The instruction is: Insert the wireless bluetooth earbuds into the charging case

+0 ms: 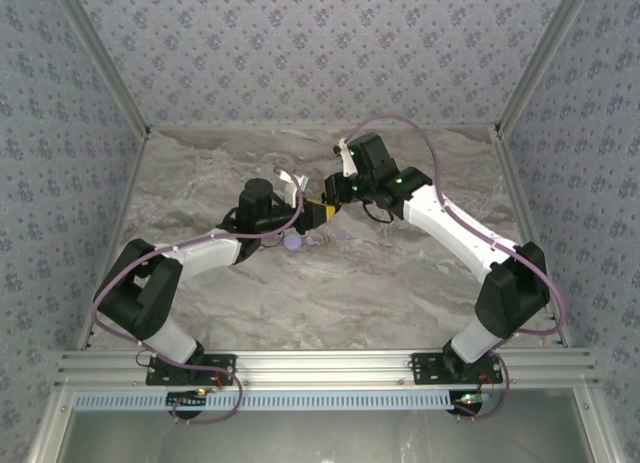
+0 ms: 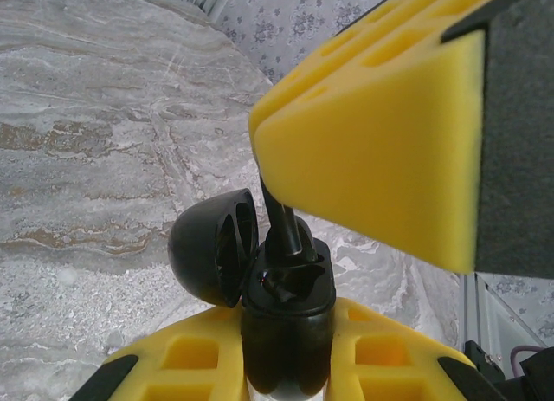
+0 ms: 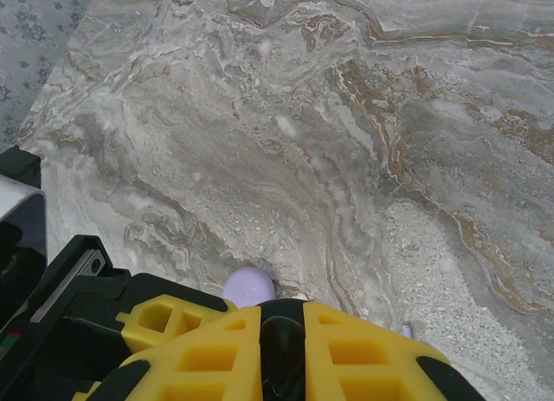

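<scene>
The left gripper (image 2: 290,353) is clamped on the charging case, a black lidded shell (image 2: 208,245), lid open; the right gripper (image 3: 281,332), farther on, pinches what may be an earbud (image 2: 279,215), which could jam askew or slip free if pushed off-line

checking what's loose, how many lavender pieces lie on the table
3: a round lavender piece near the table's middle, and two smaller lavender bits to its right. More may be hidden.
</scene>
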`<action>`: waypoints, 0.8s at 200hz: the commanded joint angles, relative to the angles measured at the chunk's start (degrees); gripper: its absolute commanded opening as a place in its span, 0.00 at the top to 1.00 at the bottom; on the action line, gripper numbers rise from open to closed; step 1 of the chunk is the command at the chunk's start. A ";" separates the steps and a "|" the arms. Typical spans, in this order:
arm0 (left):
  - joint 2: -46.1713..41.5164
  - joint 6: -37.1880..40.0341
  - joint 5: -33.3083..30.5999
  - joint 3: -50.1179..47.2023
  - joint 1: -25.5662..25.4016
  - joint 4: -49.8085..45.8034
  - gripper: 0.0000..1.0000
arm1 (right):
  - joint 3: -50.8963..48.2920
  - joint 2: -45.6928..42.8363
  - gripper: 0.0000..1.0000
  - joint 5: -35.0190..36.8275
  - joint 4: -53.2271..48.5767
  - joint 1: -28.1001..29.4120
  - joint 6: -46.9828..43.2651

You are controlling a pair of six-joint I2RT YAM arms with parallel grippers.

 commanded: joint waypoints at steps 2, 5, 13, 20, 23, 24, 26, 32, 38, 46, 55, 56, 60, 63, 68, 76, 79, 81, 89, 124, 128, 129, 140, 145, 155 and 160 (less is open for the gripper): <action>-1.31 -0.88 -0.11 0.43 -0.27 2.75 0.83 | 1.01 -2.10 0.83 -0.58 0.06 0.55 -1.32; -1.30 -0.95 -0.22 0.45 -0.26 2.74 0.83 | 1.01 -2.10 0.82 -0.71 0.04 0.55 -1.41; -1.56 -1.04 -0.65 0.60 -0.30 2.57 0.83 | 0.93 -2.11 0.82 -0.86 -0.09 0.59 -1.42; -1.75 -1.06 -1.05 0.67 -0.28 2.29 0.83 | 0.88 -2.10 0.82 -0.89 -0.03 0.55 -1.43; -1.85 -1.00 -1.29 0.76 -0.28 2.16 0.83 | 0.84 -2.12 0.83 -0.81 -0.02 0.62 -1.43; -1.90 -0.99 -1.33 0.77 -0.30 2.10 0.83 | 0.84 -2.12 0.83 -0.80 -0.02 0.63 -1.43; -1.94 -0.93 -1.46 0.76 -0.27 2.01 0.83 | 0.77 -2.12 0.82 -0.80 -0.04 0.63 -1.47; -2.07 -0.80 -1.87 0.78 -0.25 1.66 0.83 | 0.68 -2.20 0.82 -0.76 -0.02 0.70 -1.50; -2.19 -0.79 -2.27 0.86 -0.23 1.44 0.83 | 0.66 -2.28 0.83 -0.74 -0.04 0.68 -1.57; -2.34 -0.80 -2.58 0.80 -0.25 1.26 0.83 | 0.49 -2.43 0.82 -0.64 -0.03 0.64 -1.58; -2.46 -0.80 -2.68 0.85 -0.24 1.26 0.83 | 0.49 -2.54 0.83 -0.65 -0.09 0.66 -1.66; -2.43 -0.80 -2.72 0.86 -0.23 1.25 0.83 | 0.49 -2.55 0.82 -0.63 -0.05 0.65 -1.63; -2.42 -0.79 -2.72 0.83 -0.23 1.18 0.83 | 0.41 -2.56 0.83 -0.62 -0.06 0.71 -1.60; -2.40 -0.80 -2.85 0.85 -0.23 1.19 0.83 | 0.40 -2.67 0.82 -0.67 -0.06 0.79 -1.67; -2.55 -0.93 -3.10 0.85 -0.25 1.17 0.83 | 0.31 -2.68 0.83 -0.63 -0.03 0.77 -1.75; -2.57 -1.05 -3.30 0.85 -0.26 1.25 0.83 | 0.23 -2.74 0.82 -0.62 -0.12 0.81 -1.78; -2.58 -1.06 -3.30 0.82 -0.25 1.27 0.83 | 0.16 -2.81 0.83 -0.65 -0.11 0.75 -1.78; -2.61 -1.06 -3.30 0.82 -0.24 1.32 0.83 | 0.18 -2.82 0.82 -0.70 -0.13 0.77 -1.78; -2.57 -1.24 -3.30 0.89 -0.24 1.44 0.83 | 0.07 -2.81 0.83 -0.80 -0.18 0.82 -1.88; -2.63 -1.42 -1.94 1.13 -0.24 2.04 0.83 | -0.04 -2.56 0.82 -0.84 -0.11 0.85 -1.87; -2.65 -1.42 -1.91 1.09 -0.29 2.04 0.83 | -0.04 -2.58 0.82 -0.87 -0.11 0.87 -1.87; -2.65 -1.42 -1.86 1.11 -0.30 2.04 0.83 | -0.04 -2.57 0.82 -0.88 -0.11 0.89 -1.82; -2.72 -1.41 -1.31 1.05 -0.24 2.26 0.83 | -0.02 -2.55 0.82 -0.94 -0.02 0.89 -1.78; -2.71 -1.42 -1.13 1.05 -0.24 2.30 0.83 | -0.04 -2.41 0.82 -0.95 -0.04 0.92 -1.83; -2.80 -1.33 -0.43 1.05 -0.23 2.48 0.83 | -0.04 -2.32 0.82 -0.89 -0.09 0.94 -1.73; -2.89 -1.25 -0.14 1.08 -0.26 2.48 0.83 | 0.01 -2.30 0.82 -0.89 -0.03 1.03 -1.76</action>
